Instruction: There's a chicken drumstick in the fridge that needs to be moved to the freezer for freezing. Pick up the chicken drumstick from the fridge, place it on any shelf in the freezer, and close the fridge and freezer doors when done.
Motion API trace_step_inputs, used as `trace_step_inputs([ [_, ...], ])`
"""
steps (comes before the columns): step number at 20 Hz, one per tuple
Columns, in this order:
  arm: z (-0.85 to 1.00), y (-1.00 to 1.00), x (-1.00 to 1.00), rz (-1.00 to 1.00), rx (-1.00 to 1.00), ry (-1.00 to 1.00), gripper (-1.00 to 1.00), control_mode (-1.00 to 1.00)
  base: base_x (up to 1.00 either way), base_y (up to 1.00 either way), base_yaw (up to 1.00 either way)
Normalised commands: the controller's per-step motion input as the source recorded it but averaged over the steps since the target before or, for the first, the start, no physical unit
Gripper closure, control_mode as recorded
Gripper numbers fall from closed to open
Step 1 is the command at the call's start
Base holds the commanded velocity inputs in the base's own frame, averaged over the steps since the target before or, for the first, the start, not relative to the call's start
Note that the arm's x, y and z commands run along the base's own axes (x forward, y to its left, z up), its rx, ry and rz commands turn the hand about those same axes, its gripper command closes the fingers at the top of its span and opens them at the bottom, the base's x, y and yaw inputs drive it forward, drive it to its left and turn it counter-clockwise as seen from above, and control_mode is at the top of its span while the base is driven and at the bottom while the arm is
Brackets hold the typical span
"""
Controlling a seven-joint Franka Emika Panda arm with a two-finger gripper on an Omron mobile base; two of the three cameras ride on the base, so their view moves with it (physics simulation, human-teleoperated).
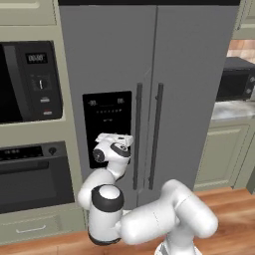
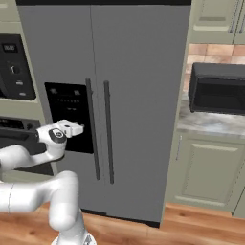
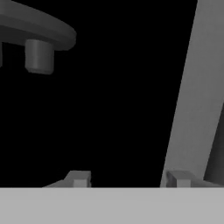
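The fridge door [image 1: 196, 89] and the freezer door [image 1: 107, 60] are both shut, so the chicken drumstick is hidden. The freezer door carries a black dispenser panel [image 2: 69, 110]. Two long vertical handles run side by side, the freezer's [image 1: 138, 134] and the fridge's [image 1: 158, 134]. My gripper [image 1: 128, 140] [image 2: 80, 128] hovers at the dispenser panel, just left of the freezer handle. In the hand view my gripper [image 3: 129, 179] faces the black recess, its fingertips [image 3: 79, 178] apart with nothing between them. A grey bar [image 3: 197, 96] rises past the right fingertip.
A built-in microwave [image 1: 30, 79] and an oven [image 1: 30, 179] fill the wall to the left. To the right, a counter [image 2: 210, 122] holds a black microwave [image 2: 217, 88] above green cabinets [image 2: 206, 172]. Wood floor [image 2: 191, 229] lies in front.
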Motion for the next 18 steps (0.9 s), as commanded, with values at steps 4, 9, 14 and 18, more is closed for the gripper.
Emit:
trace_step_inputs([
  [4, 0.04, -0.39, 0.87, 0.04, 0.08, 0.0, -1.0, -1.0, 0.0, 0.0, 0.0],
  [9, 0.22, -0.18, 0.45, 0.01, 0.03, 0.0, -1.0, -1.0, 0.0, 0.0, 0.0],
  [14, 0.46, 0.0, 0.08, 0.0, 0.0, -0.03, -1.0, -1.0, 0.0, 0.0, 0.0],
  [18, 0.72, 0.0, 0.0, 0.0, 0.0, -0.11, -1.0, -1.0, 0.0, 0.0, 0.0],
])
